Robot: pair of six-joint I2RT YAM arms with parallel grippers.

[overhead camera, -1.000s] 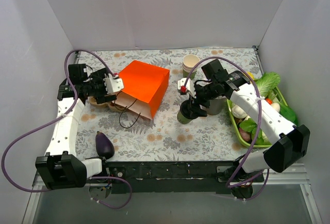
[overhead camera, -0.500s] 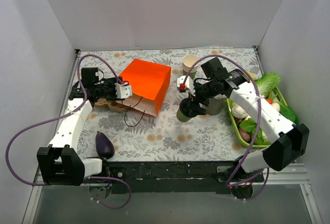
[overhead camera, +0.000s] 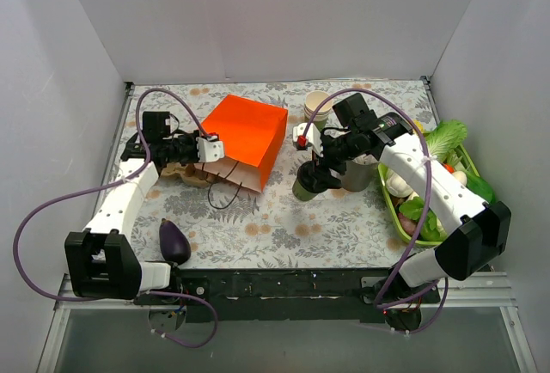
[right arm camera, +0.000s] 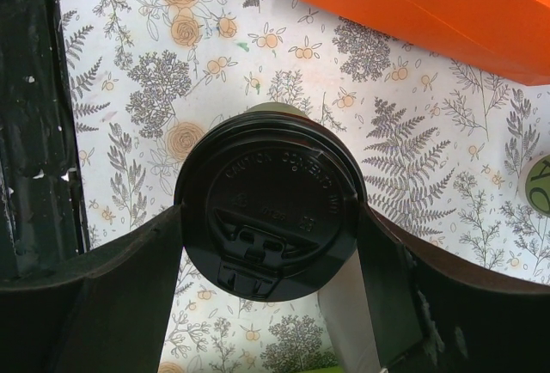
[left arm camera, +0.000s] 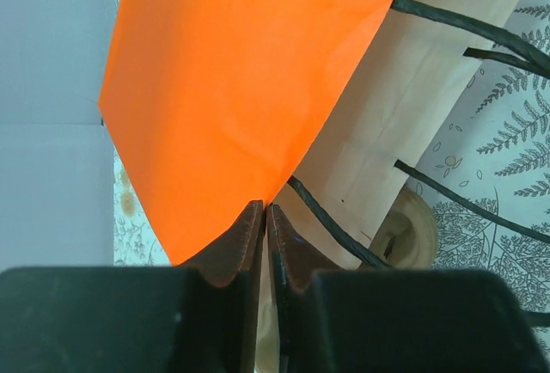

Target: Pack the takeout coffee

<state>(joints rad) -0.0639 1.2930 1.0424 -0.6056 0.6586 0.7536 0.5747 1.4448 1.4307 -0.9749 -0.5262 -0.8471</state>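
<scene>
The takeout coffee [overhead camera: 306,187], a green cup under a black lid [right arm camera: 271,197], sits mid-table right of the bag. My right gripper [overhead camera: 314,173] is shut on it, its fingers [right arm camera: 129,278] pressed against both sides below the lid. I cannot tell whether the cup rests on the cloth. The orange paper bag [overhead camera: 249,132] lies on its side, its kraft inside and black handles facing front-left. My left gripper [overhead camera: 209,148] is shut on the bag's orange edge [left arm camera: 249,81], the two pads [left arm camera: 245,235] nearly touching with only the paper between them.
A stack of lidless cups [overhead camera: 316,107] stands behind the coffee, and a grey container [overhead camera: 359,175] sits just right of it. A green tray [overhead camera: 391,205] of vegetables lies along the right side. An eggplant [overhead camera: 174,240] lies front-left. White walls enclose the table.
My left gripper moved right to the bag's mouth and closed on its edge; the bag shifted slightly. The right gripper held the coffee almost still.
</scene>
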